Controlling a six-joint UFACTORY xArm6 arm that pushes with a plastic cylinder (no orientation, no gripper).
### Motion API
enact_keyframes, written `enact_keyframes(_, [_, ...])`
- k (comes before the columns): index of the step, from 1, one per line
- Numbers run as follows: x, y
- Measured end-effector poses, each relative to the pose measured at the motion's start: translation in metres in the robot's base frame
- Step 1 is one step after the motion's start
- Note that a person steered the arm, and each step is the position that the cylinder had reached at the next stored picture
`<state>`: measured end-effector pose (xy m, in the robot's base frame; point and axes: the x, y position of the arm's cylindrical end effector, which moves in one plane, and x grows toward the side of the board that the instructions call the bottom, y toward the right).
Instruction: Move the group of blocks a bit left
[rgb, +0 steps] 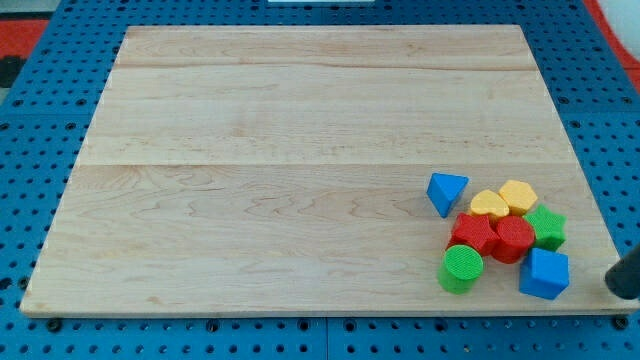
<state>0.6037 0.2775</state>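
Eight blocks sit bunched near the wooden board's (300, 120) lower right corner, most of them touching a neighbour, which suits a push on the cluster as a whole. A blue triangular block (446, 191) sits at the cluster's upper left, slightly apart; a yellow heart-like block (489, 204) and a yellow hexagonal block (518, 195) lie along the top, with a green star-like block (546, 227) at the right. A red star-like block (473, 234) and a red cylinder-like block (513, 239) fill the middle, while a green cylinder (461, 268) and a blue cube-like block (544, 274) mark the bottom. I carry no claw, only a rod, so there is nothing to spread or pinch. My tip (620, 285) shows as a dark shape at the view's right edge, just off the board, near the blue cube-like block but apart from it. Being on the cluster's right looks a sensible start for a leftward sweep, though I judge a low contact could shove only the bottom blocks.
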Motion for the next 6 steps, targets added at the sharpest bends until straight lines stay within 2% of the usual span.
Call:
enact_keyframes(1, [0.0, -0.003])
enact_keyframes(3, [-0.014, -0.06])
enact_keyframes(6, [-0.033, -0.101])
